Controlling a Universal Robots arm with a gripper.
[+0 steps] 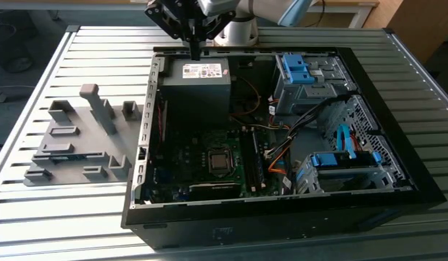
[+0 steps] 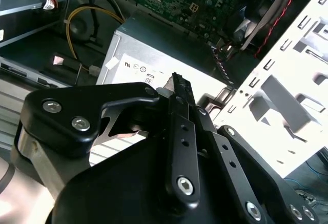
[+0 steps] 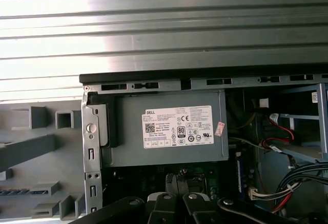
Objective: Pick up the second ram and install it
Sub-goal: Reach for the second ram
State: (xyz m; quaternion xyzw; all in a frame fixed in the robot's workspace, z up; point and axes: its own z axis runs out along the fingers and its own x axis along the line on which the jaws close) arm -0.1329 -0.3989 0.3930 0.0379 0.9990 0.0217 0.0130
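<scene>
- A slatted metal table (image 1: 35,217) carries an open black computer case (image 1: 282,223).
- In the exterior view, a grey fixture plate (image 1: 86,130) lies at 9 o'clock from the case.
- The second ram (image 1: 68,158) lies flat in that fixture, toward its 7 o'clock corner, well apart from the gripper (image 1: 194,55).
- The gripper hangs over the power supply (image 1: 197,81) at the case's 10 o'clock corner, with its fingers pressed together and gripping nothing.

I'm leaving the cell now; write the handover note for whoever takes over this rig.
Gripper: shut, nothing seen in it, above the power supply inside the open case.
Second ram: apparently lying in the grey fixture, outside the case on the exterior view's left.
Done: nothing that shows; the ram is not picked up.
Left: both pickup and installation.
</scene>
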